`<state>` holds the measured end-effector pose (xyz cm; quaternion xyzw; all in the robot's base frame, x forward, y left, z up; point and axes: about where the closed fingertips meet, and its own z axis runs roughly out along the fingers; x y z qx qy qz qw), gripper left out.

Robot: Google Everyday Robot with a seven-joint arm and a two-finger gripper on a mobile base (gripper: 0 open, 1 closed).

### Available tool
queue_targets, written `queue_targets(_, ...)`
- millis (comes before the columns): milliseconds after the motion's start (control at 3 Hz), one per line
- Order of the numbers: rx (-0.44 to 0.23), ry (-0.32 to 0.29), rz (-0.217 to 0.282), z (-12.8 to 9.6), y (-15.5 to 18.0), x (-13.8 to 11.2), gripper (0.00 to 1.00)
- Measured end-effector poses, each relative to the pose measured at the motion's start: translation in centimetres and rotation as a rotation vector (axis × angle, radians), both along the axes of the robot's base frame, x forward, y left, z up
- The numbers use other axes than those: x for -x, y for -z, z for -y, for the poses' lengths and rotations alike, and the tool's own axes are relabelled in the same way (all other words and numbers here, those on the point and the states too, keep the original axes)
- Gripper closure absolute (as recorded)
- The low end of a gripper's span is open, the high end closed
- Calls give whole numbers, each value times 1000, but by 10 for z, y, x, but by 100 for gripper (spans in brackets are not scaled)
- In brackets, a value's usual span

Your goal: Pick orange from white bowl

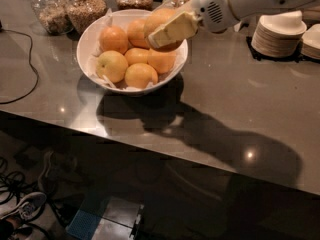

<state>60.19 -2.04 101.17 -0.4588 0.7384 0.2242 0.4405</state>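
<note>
The white bowl (80,54) stands at the back left of the grey counter, lined with crinkled white paper and holding several fruits. My gripper (161,34) comes in from the upper right over the bowl's right side. Its cream finger (172,28) lies across the orange (156,17), the large deep-orange fruit, and the gripper is shut on it. The orange sits a little above the rest of the pile. A paler yellowish fruit (112,65) and smaller oranges (141,75) lie in the bowl below and to the left.
Glass jars (86,6) of dry food stand behind the bowl. A stack of small white dishes (277,34) is at the back right. A black cable (22,91) runs over the counter's left end. The counter's front edge crosses the lower middle of the view.
</note>
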Motion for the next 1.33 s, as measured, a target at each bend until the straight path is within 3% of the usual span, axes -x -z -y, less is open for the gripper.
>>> queue_targets(333,-145,-148,53,9,-29,37,100)
queue_targets(667,-161,-195,107,6,-40,47,100)
queue_targets(1000,-153,-191,105,6,-38,45,100)
queue_targets(1333,-185,-234,86,-1,-35,53,100)
